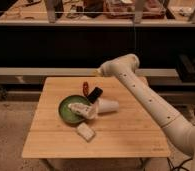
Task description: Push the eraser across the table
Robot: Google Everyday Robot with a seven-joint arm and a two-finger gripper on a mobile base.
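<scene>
The eraser (94,94), a small flat black block, lies on the light wooden table (51,140) toward its far middle. It leans by the rim of a green bowl (67,111) and touches a white cup (108,106) lying on its side. My white arm reaches in from the lower right. My gripper (98,73) is at the table's far edge, just behind and slightly right of the eraser, apart from it.
A small red-brown oblong object (85,87) lies just left of the eraser. A crumpled whitish thing (83,110) rests in the bowl. A pale rectangular block (85,132) lies in front of the bowl. Dark shelving (51,45) stands behind the table.
</scene>
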